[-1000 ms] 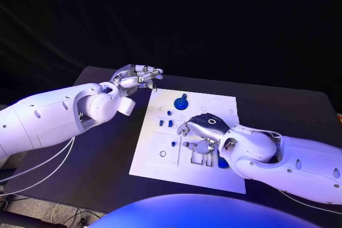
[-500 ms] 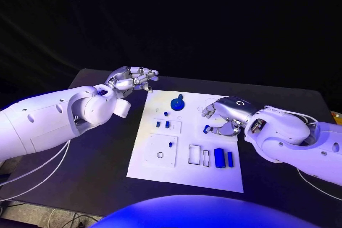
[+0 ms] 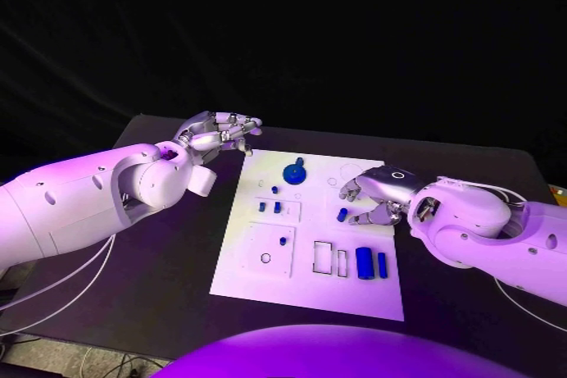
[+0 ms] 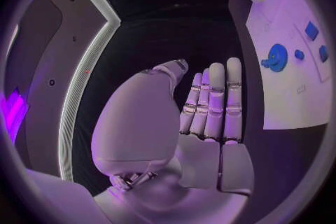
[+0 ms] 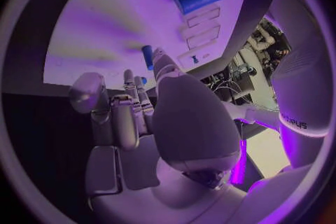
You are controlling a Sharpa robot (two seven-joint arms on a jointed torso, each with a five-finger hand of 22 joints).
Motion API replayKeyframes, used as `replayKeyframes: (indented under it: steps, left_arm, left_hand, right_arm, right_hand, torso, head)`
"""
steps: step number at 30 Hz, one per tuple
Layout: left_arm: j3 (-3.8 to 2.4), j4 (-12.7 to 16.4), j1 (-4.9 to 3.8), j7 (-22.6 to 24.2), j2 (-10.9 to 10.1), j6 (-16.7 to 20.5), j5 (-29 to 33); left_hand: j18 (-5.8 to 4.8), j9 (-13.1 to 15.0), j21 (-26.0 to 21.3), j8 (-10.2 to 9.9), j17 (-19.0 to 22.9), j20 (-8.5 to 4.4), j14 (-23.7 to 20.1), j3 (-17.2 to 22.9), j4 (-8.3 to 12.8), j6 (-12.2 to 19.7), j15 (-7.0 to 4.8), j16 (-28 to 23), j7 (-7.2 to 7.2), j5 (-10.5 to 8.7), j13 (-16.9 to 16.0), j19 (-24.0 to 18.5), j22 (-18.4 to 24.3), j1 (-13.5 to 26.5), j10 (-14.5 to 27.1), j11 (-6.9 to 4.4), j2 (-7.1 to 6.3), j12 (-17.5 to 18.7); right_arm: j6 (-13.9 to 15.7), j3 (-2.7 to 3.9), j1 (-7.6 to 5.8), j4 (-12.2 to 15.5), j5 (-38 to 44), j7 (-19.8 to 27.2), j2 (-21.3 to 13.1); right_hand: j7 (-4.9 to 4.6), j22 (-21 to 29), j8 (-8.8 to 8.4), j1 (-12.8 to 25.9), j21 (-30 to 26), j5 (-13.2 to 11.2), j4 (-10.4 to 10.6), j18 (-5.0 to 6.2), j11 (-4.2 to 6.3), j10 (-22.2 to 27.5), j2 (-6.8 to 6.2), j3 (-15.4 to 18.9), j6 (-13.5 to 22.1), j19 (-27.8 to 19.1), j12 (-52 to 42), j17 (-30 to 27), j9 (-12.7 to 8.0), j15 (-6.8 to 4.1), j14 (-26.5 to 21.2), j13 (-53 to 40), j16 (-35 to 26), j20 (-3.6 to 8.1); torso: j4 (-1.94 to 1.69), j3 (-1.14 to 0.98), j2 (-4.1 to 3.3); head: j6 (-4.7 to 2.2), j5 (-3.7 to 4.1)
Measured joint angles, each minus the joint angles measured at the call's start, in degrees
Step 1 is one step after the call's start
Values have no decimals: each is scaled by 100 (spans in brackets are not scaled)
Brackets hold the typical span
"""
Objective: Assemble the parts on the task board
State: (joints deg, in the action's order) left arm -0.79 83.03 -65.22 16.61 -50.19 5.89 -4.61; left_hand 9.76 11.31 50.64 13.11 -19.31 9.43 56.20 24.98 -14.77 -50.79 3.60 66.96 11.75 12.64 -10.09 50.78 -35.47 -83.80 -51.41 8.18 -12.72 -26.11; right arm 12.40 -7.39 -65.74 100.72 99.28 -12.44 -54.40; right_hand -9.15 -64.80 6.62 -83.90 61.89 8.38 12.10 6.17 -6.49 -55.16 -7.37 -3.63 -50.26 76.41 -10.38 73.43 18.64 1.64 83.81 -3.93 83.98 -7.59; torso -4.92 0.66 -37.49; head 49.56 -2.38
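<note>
Right hand (image 3: 376, 199) over the board's (image 3: 296, 288) right edge, pinching a small blue part (image 3: 342, 215) between fingertips. Left hand (image 3: 219, 132) hovers empty near the board's far-left corner, fingers loosely curled, apart.

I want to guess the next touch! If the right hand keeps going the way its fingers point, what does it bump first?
Probably the small blue part right by the right hand's fingertips on the task board, though the depth is hard to judge.
</note>
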Motion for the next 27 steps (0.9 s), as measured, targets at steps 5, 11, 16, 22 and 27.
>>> replayKeyframes:
  steps: [5,11,16,22,27]
  left_arm:
    - [1,-3,0,-2,0,-3,0]
    - [1,-11,0,-4,2,-8,0]
    - [1,-14,0,-6,6,-13,-1]
    - [1,-18,0,-11,6,-17,-1]
    - [1,-21,0,-15,8,-22,-1]
  left_hand:
    - [0,0,0,0,0,0,0,0,0,0,0,0,0,0,0,0,0,0,0,0,0,0]
    - [0,9,0,29,0,0,0,0,0,0,0,0,0,0,0,0,0,0,0,0,0,0]
    - [0,9,0,29,0,0,0,0,0,0,0,0,0,0,0,0,0,0,0,0,0,0]
    - [0,8,0,29,0,0,0,0,0,0,0,0,0,0,-1,0,-1,0,0,0,0,0]
    - [0,8,0,29,0,0,0,0,0,0,0,0,0,0,-1,0,-1,0,0,0,0,0]
  right_arm:
    - [-15,-4,31,-43,-5,32,82]
    - [-31,-10,63,-109,-22,78,154]
    - [-68,-15,98,-150,-33,116,191]
    - [-95,-16,107,-172,-36,139,203]
    - [-101,-14,111,-176,-34,147,215]
  right_hand:
    - [12,-113,40,-239,68,-306,74,1,60,-307,239,-77,-209,67,-95,53,-5,-15,15,10,0,67]
    - [139,-239,85,-405,184,-427,226,1,144,-703,405,-362,-502,128,-91,105,-42,-84,21,15,0,127]
    - [140,-315,112,-518,230,-494,332,1,193,-973,393,-637,-671,166,35,141,-49,-124,22,20,34,166]
    - [136,-364,156,-560,255,-494,379,2,198,-1068,351,-809,-787,187,131,154,-63,-124,22,20,34,186]
    - [121,-390,157,-578,282,-494,402,1,186,-1109,332,-909,-845,190,180,154,-63,-124,22,20,56,182]
  torso:
    - [-4,1,-3]
    - [-1,3,-4]
    - [5,1,-5]
    - [8,1,-1]
    - [8,-1,2]
  head:
    - [23,-8]
    - [38,-16]
    - [43,-23]
    - [44,-29]
    - [44,-30]
